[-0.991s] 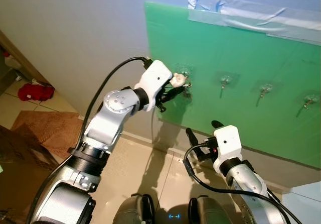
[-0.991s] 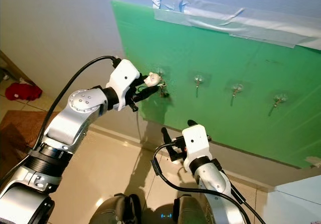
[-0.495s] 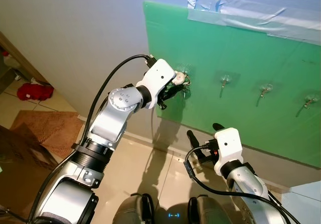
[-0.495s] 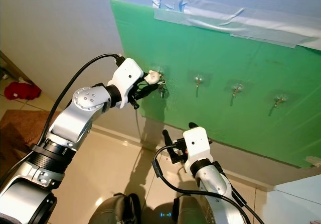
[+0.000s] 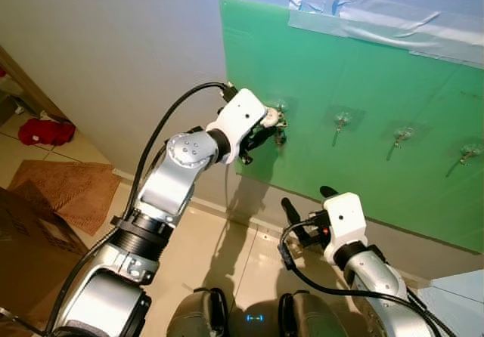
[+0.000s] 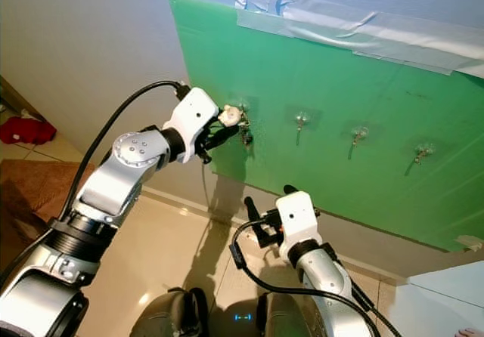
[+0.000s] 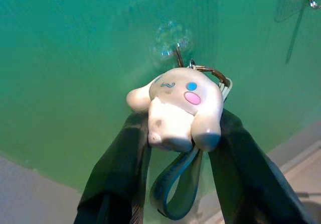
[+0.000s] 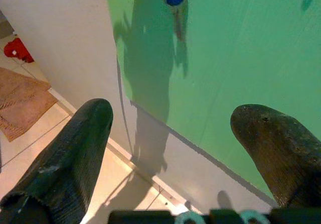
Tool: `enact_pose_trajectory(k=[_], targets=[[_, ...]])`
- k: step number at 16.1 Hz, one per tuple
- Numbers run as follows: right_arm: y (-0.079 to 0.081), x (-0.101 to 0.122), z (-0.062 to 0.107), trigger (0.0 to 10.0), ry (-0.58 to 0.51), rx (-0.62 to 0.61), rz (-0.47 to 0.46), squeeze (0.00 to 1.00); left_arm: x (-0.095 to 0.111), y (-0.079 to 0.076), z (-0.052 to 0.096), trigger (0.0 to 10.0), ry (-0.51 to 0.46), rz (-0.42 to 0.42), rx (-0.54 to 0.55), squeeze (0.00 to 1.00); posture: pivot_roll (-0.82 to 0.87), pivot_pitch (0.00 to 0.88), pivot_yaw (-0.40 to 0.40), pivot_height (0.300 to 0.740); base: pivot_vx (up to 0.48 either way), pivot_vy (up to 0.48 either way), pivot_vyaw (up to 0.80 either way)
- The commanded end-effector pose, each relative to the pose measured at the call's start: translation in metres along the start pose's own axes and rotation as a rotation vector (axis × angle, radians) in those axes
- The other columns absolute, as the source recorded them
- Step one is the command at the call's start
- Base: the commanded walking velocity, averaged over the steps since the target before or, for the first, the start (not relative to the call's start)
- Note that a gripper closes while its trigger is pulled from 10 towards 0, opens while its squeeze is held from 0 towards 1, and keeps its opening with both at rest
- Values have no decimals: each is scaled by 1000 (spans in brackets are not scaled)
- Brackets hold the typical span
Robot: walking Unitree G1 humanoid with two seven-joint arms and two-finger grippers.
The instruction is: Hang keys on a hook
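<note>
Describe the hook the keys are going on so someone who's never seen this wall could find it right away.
Find the green board taped to the wall, with four clear hooks in a row. The target hook is the leftmost one, nearest the board's left edge. Unlike the three bare hooks, it has the left pincer holding a white cartoon-dog keychain against it.

A glossy, smooth plastic charm [image 7: 175,108] is seen just below the clear plastic hook [image 7: 173,43], with a thin metal ring [image 7: 213,73] and a rubbery blue-green strap [image 7: 175,194] attached. The green board [image 5: 363,103] behind the hook looks matt, and creased shiny tape [image 5: 378,23] runs along its top edge.
</note>
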State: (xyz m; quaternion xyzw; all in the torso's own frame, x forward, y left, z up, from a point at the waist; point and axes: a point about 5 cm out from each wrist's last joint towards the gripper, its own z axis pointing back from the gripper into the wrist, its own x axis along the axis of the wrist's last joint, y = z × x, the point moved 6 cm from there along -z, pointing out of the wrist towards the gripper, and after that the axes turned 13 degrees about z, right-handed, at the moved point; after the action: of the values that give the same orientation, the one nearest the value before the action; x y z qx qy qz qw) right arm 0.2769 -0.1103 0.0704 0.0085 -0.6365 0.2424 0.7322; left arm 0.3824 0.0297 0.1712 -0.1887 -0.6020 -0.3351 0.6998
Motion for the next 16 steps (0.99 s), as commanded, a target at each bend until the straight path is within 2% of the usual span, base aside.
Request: enact_pose_trajectory(k=[1, 8, 10, 12, 13, 14, 15, 16], targets=[[1, 0, 3, 10000, 3, 10, -9, 0, -4, -8, 1, 0, 15, -6, -18, 0, -186, 199, 36, 710, 0, 0, 0], [2, -2, 2, 10000, 9, 15, -25, 0, -20, -10, 2, 0, 86, 20, -11, 0, -181, 190, 33, 710, 0, 0, 0], [1, -4, 2, 10000, 11, 18, -25, 0, -22, -11, 1, 0, 88, -4, -8, 0, -181, 186, 31, 710, 0, 0, 0], [0, -4, 3, 10000, 12, 20, -21, 0, -23, -9, 0, 667, 83, -25, 7, 0, -183, 182, 29, 710, 0, 0, 0], [-1, -5, 3, 10000, 13, 21, -20, 0, -24, -6, 0, 8549, 89, -24, 24, 0, -183, 182, 29, 710, 0, 0, 0], [-1, -5, 3, 10000, 14, 22, -19, 0, -25, -3, 0, 10000, 93, -21, 38, 0, -184, 178, 27, 710, 0, 0, 0], [-1, -5, 3, 10000, 14, 22, -18, 0, -25, -1, 0, 10000, 87, -17, 50, 431, -184, 178, 27, 710, 0, 0, 0], [-1, -5, 3, 10000, 14, 22, -17, 0, -25, -1, 0, 10000, 86, -15, 50, 1000, -186, 176, 26, 710, 0, 0, 0]])
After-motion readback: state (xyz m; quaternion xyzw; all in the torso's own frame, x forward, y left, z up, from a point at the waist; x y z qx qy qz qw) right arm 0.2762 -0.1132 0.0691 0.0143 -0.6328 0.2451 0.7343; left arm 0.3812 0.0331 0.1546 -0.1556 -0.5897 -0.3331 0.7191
